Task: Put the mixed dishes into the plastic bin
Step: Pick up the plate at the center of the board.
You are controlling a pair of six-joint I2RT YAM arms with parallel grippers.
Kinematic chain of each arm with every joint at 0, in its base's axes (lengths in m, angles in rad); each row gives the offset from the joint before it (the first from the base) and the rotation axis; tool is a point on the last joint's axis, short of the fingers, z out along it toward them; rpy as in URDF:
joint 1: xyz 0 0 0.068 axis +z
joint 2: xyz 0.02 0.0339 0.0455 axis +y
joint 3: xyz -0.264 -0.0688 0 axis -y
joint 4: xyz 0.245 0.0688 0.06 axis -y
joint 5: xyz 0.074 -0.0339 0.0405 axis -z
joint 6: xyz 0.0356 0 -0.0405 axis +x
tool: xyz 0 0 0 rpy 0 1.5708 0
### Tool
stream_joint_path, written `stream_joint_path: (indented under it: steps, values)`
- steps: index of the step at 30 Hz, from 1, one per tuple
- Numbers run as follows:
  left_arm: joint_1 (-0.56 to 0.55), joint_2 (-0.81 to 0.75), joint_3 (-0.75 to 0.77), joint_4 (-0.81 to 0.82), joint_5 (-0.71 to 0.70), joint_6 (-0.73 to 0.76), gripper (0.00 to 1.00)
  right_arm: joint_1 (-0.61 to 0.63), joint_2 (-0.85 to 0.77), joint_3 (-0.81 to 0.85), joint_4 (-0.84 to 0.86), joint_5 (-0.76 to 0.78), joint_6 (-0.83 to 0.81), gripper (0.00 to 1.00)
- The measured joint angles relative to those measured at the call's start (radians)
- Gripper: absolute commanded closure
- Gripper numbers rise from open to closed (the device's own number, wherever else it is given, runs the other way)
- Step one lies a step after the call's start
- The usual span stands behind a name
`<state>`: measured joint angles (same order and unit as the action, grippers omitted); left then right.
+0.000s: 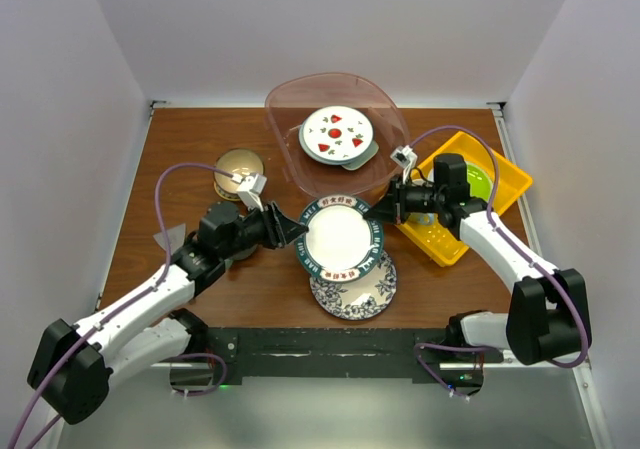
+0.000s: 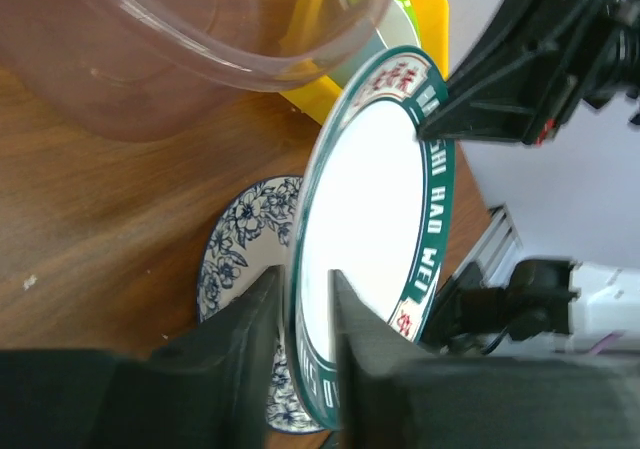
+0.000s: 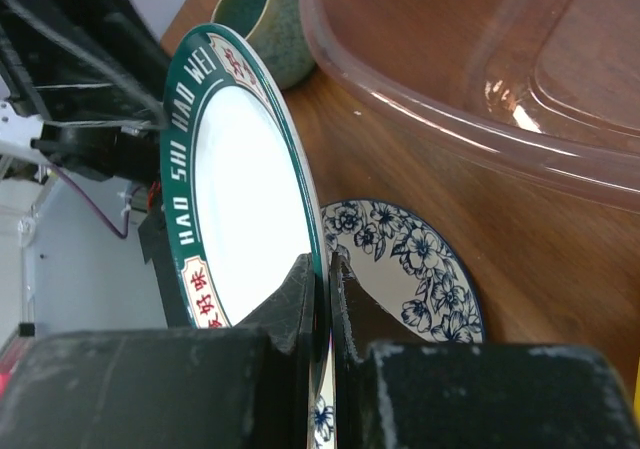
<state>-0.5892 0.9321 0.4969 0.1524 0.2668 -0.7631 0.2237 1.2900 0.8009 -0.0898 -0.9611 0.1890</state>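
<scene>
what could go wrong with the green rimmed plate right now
The right gripper pinches only the rim of the green-rimmed plate, so it may slip or sag onto the blue floral plate beneath. The left gripper straddles the opposite rim and could snag it. The plastic bin wall is close enough to clip.

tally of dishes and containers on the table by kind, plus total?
Plates: 5 (strawberry, green-rimmed, blue floral, lime, mint)
Tray: 1 (yellow)
Mug: 1
Bin: 1
Bowls: 2
Total: 10
</scene>
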Motion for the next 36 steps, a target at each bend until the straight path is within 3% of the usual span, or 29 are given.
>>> stream_joint_path:
  steps: [1, 4, 16, 27, 36]
  values:
    - [-0.001, 0.0, 0.0, 0.007, 0.014, 0.006, 0.33, 0.002, 0.0, 0.001, -0.003, -0.008, -0.014, 1.0]
    - [-0.003, -0.005, 0.0, 0.009, 0.039, 0.039, 0.2, 0.006, 0.0, 0.002, -0.016, -0.04, -0.048, 1.0]
    - [-0.003, -0.031, 0.004, -0.06, 0.073, 0.184, 0.01, 0.007, 0.0, 0.02, -0.083, -0.161, -0.185, 1.0]
    - [-0.003, -0.063, 0.033, -0.117, 0.093, 0.338, 0.0, 0.007, 0.0, 0.021, -0.102, -0.201, -0.233, 1.0]
    - [-0.003, -0.048, 0.033, -0.116, 0.127, 0.367, 0.0, 0.007, 0.0, 0.027, -0.122, -0.225, -0.261, 1.0]
